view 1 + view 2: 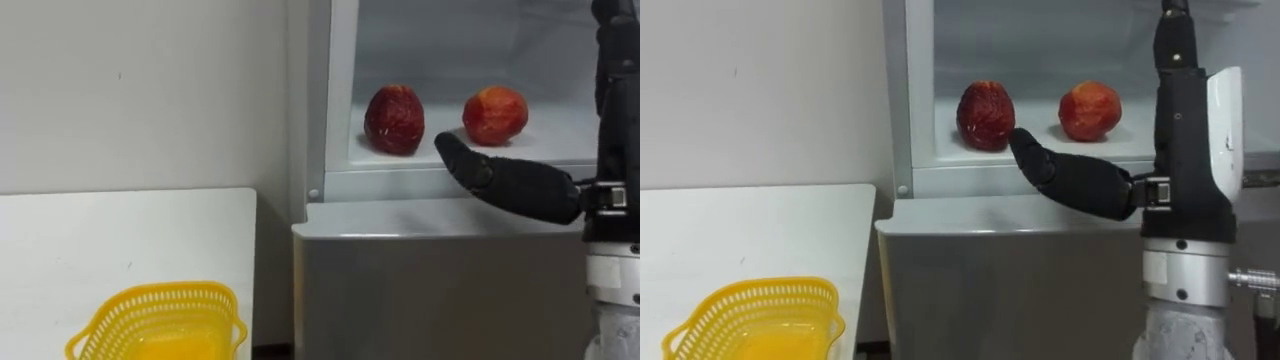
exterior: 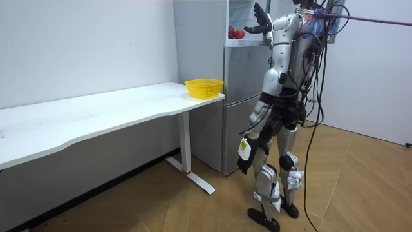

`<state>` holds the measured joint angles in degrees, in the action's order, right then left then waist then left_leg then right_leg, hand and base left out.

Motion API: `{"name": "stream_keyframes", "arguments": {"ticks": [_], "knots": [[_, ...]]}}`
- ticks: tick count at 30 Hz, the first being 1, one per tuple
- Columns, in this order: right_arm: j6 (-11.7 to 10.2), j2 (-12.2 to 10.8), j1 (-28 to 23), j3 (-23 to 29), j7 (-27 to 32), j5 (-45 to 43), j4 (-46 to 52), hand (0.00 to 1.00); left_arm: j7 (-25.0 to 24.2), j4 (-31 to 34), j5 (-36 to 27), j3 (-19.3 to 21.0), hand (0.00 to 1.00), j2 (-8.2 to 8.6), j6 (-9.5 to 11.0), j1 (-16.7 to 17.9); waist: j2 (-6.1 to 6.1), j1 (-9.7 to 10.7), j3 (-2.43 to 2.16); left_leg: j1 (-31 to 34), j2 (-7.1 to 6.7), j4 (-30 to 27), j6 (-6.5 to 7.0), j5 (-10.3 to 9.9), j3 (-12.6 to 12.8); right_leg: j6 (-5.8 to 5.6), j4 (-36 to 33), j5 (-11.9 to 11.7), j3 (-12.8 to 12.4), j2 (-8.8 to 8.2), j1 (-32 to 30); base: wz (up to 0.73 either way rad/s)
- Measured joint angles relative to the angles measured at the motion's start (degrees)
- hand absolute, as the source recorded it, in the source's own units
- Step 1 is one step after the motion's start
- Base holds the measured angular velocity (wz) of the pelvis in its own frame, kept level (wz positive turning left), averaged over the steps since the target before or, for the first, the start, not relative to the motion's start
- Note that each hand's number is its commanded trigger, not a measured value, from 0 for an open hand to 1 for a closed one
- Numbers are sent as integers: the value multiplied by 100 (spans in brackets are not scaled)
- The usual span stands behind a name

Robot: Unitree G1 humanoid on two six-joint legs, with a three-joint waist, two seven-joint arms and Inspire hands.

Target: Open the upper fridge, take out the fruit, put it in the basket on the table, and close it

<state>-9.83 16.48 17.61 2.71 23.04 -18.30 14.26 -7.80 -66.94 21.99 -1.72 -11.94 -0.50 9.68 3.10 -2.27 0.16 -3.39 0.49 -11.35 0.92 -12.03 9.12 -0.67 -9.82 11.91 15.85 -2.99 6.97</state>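
Two red fruits lie on the shelf of the open upper fridge compartment [image 1: 1040, 150]: a dark red one [image 1: 986, 115] on the left and a lighter, orange-red one [image 1: 1090, 110] to its right. My right hand [image 1: 1185, 150] is raised in front of the compartment, open, fingers pointing up and the thumb [image 1: 1060, 175] stretched left, its tip just to the right of the dark fruit. It holds nothing. In the room view I stand facing the fridge [image 2: 241, 96], and my left hand [image 2: 244, 162] hangs low by my thigh.
A yellow mesh basket [image 1: 755, 290] sits on the corner of the white table [image 1: 120, 230], left of the fridge. The grey lower fridge door [image 1: 440, 290] is closed below the open compartment. A white wall stands behind the table.
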Motion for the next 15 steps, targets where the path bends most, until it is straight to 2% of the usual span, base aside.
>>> {"name": "stream_keyframes", "arguments": {"ticks": [5,8,15], "knots": [[7,10,180,16,-2,8,-37,0,-11,17,19,42,0,3,-32,-19,0,-80,-6,-2,-21,-11,-1,2,0,0,0,0,6,1,11,0],[106,17,245,12,-93,13,-59,0,-19,50,20,42,0,3,-47,-50,8,-126,-10,-7,-14,-19,1,3,-4,0,0,0,14,-6,7,0],[245,126,750,-36,-324,67,-739,0,-169,57,27,51,0,-6,-88,-69,20,-208,-1,-11,-12,-38,16,12,-83,1,-7,-1,111,-26,87,4]]}}
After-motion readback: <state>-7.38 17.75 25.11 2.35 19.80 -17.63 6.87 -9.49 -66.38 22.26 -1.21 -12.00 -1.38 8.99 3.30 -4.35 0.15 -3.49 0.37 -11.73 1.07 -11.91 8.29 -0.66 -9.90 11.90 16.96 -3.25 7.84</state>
